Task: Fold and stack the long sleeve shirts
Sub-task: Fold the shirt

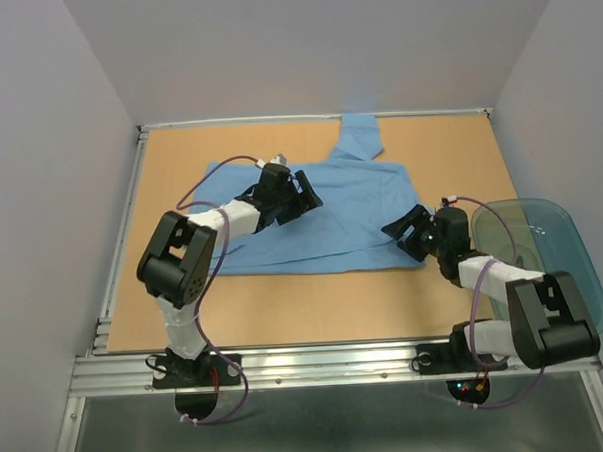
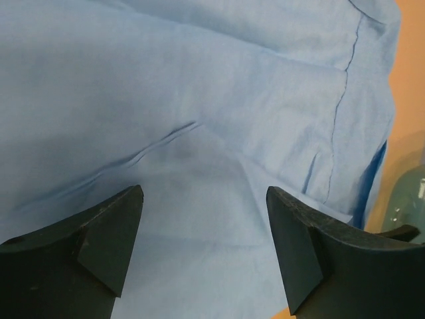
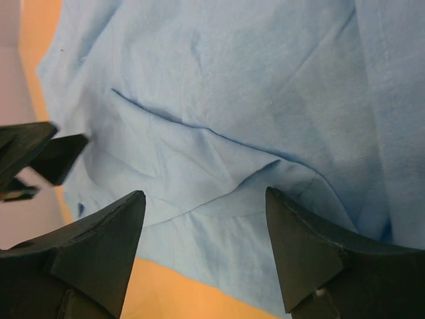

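On the near side of the shirt [image 1: 331,220] there is a bare strip of the orange-brown table [image 1: 285,307].

The right tool [image 1: 400,230] is at the shirt's near right corner. Its two black fingers are spread wide apart and nothing is between them. In its own camera, the cloth under it has a soft fold and a few wrinkles. I cannot tell if the fingers touch the cloth.

Off to the right of the shirt sits a see-through teal tub [image 1: 553,245]. It hangs partly over the table's side and does not touch the shirt.

The shirt is light blue and thin. It lies spread out flat on the table, wide from left to right.

The left tool [image 1: 305,191] is over the shirt's left half, toward its far side. Its fingers are wide apart too, and they hold nothing. Its camera shows smooth blue cloth with a seam and a small crease.

Past that, one narrow part of the shirt sticks out to the table's far edge.
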Action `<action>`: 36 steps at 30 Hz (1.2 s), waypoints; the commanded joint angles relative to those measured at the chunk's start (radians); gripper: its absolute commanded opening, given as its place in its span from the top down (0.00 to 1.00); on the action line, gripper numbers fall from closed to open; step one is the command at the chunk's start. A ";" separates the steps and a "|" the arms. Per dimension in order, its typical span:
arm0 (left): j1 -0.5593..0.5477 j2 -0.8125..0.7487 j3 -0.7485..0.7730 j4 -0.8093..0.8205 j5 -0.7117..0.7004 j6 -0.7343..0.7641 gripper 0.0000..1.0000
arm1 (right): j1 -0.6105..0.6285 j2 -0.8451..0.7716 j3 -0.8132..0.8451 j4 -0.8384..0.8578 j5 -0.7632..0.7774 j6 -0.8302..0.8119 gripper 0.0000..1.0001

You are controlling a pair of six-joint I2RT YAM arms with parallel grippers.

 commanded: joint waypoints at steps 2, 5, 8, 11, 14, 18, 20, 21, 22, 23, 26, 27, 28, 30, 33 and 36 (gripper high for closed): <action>0.013 -0.332 -0.030 -0.188 -0.319 0.137 0.12 | -0.008 -0.159 0.198 -0.346 0.122 -0.317 0.22; 0.047 -0.394 0.001 -0.339 -0.496 0.209 0.11 | -0.008 -0.149 0.328 -0.405 0.150 -0.403 0.22; 0.096 -0.377 0.023 -0.433 -0.520 0.258 0.11 | -0.006 -0.097 0.403 -0.440 0.175 -0.428 0.23; 0.158 -0.363 -0.002 -0.442 -0.477 0.259 0.10 | -0.006 -0.005 0.494 -0.459 0.193 -0.445 0.26; 0.199 -0.331 -0.028 -0.436 -0.439 0.258 0.10 | 0.014 0.104 0.589 -0.517 0.224 -0.487 0.28; 0.217 -0.293 -0.057 -0.437 -0.425 0.261 0.10 | 0.040 0.188 0.647 -0.555 0.253 -0.531 0.32; 0.236 -0.274 -0.068 -0.434 -0.420 0.267 0.10 | 0.044 0.218 0.660 -0.584 0.253 -0.544 0.34; 0.242 -0.265 -0.074 -0.439 -0.413 0.276 0.10 | 0.052 0.248 0.660 -0.597 0.255 -0.549 0.36; 0.245 -0.256 -0.075 -0.445 -0.411 0.279 0.10 | 0.056 0.261 0.658 -0.606 0.279 -0.552 0.37; 0.254 -0.236 -0.077 -0.450 -0.410 0.284 0.10 | 0.063 0.271 0.646 -0.620 0.287 -0.555 0.38; 0.266 -0.216 -0.101 -0.457 -0.356 0.301 0.10 | 0.076 0.293 0.596 -0.632 0.313 -0.541 0.42; 0.268 -0.211 -0.109 -0.462 -0.344 0.301 0.10 | 0.076 0.296 0.582 -0.635 0.316 -0.535 0.45; 0.271 -0.211 -0.117 -0.466 -0.330 0.304 0.10 | 0.076 0.296 0.568 -0.637 0.319 -0.531 0.47; 0.282 -0.210 -0.140 -0.480 -0.247 0.321 0.10 | 0.076 0.290 0.523 -0.649 0.321 -0.515 0.51; 0.288 -0.228 -0.196 -0.503 -0.143 0.325 0.10 | 0.076 0.264 0.474 -0.688 0.290 -0.488 0.51; 0.288 -0.283 -0.271 -0.519 -0.083 0.313 0.09 | 0.076 0.229 0.442 -0.753 0.273 -0.454 0.51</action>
